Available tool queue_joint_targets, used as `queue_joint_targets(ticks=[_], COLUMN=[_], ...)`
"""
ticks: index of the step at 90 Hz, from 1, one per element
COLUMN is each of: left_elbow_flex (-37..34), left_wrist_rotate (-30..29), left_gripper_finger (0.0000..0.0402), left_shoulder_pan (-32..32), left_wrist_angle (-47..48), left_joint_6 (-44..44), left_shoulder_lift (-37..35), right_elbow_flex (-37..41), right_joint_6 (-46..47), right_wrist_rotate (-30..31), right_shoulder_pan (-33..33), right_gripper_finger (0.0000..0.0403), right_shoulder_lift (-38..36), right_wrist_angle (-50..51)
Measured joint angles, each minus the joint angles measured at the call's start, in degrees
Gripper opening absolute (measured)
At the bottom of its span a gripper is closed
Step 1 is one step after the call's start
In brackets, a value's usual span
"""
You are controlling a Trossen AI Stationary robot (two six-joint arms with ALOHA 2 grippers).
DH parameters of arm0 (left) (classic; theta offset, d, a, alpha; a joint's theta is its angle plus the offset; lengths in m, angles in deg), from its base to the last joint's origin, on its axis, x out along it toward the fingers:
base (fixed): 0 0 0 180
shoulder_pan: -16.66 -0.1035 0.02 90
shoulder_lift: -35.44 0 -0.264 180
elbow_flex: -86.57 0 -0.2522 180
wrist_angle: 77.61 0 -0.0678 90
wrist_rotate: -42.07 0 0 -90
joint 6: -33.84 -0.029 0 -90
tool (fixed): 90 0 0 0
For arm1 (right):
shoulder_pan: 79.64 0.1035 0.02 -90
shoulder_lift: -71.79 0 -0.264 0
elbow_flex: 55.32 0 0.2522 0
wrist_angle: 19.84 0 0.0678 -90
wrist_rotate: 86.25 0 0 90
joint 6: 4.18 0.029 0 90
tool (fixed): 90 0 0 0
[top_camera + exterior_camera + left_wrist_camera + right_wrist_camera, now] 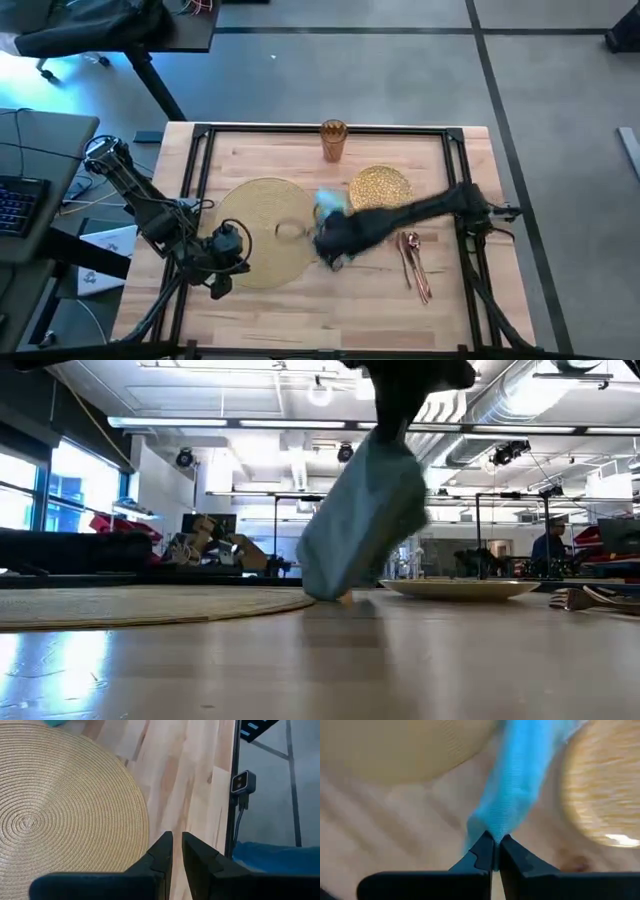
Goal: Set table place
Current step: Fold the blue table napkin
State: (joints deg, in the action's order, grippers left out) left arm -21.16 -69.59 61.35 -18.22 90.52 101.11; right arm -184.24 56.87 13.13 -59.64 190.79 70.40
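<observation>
While the napkin [512, 785] is pinched between the closed fingers of the right gripper [496, 851], it is held hanging over the bare wood of the table [340, 305], between the placemat [262, 232] and the plate [380, 185], its lower corner at or just above the surface. The left gripper [177, 851] is held near the placemat's left edge, its fingers nearly closed on nothing. The spoon and knife [415, 265] are laid to the right of the napkin, near the table's front. Farther back, the cup [333, 140] is seen upright near the far rail.
</observation>
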Motion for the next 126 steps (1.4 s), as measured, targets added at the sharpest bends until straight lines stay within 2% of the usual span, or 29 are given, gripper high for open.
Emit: queue_joint_targets(ticks=[8,19,42,59,70,80,94,105,114,126], left_elbow_flex=[0.00,0.00,0.00,0.00,0.00,-0.02,-0.02,-0.04,-0.04,-0.04], left_wrist_rotate=[0.05,0.09,0.05,0.03,0.00,0.03,0.02,0.12,0.45,1.91], left_gripper_finger=[0.0025,0.0025,0.0025,0.0025,0.0025,0.0025,0.0025,0.0025,0.0025,0.0025], left_shoulder_pan=[0.41,0.85,0.86,0.86,0.86,0.86,0.85,0.84,0.84,0.84], left_wrist_angle=[-0.01,-0.01,-0.06,0.02,0.10,0.15,0.11,0.15,0.13,0.15], left_joint_6=[0.01,-0.24,-0.32,-0.36,-0.36,-0.32,0.05,0.16,0.23,0.23], left_shoulder_lift=[0.00,0.00,0.00,0.00,0.00,0.00,0.02,0.04,0.19,0.24], right_elbow_flex=[-0.26,-0.26,-0.41,-0.41,-0.32,-1.09,-1.07,-1.07,-0.92,-0.92], right_joint_6=[1.28,5.02,2.88,1.97,-1.08,-5.66,-19.78,-27.39,-29.91,-28.13], right_wrist_rotate=[-1.56,0.66,2.32,9.46,14.68,16.58,15.23,11.31,7.46,3.52], right_shoulder_pan=[2.05,2.51,-3.05,-9.70,-12.72,-13.55,-10.24,-6.23,-3.15,0.43], right_gripper_finger=[0.0000,0.0000,0.0000,0.0000,0.0000,0.0000,0.0000,0.0000,0.0000,0.0000], right_shoulder_lift=[0.06,-0.16,-3.89,-6.76,-8.15,-8.39,-3.63,4.20,10.96,15.82], right_wrist_angle=[-4.10,-3.30,0.65,13.28,12.80,12.96,7.88,-2.05,-7.83,-8.13])
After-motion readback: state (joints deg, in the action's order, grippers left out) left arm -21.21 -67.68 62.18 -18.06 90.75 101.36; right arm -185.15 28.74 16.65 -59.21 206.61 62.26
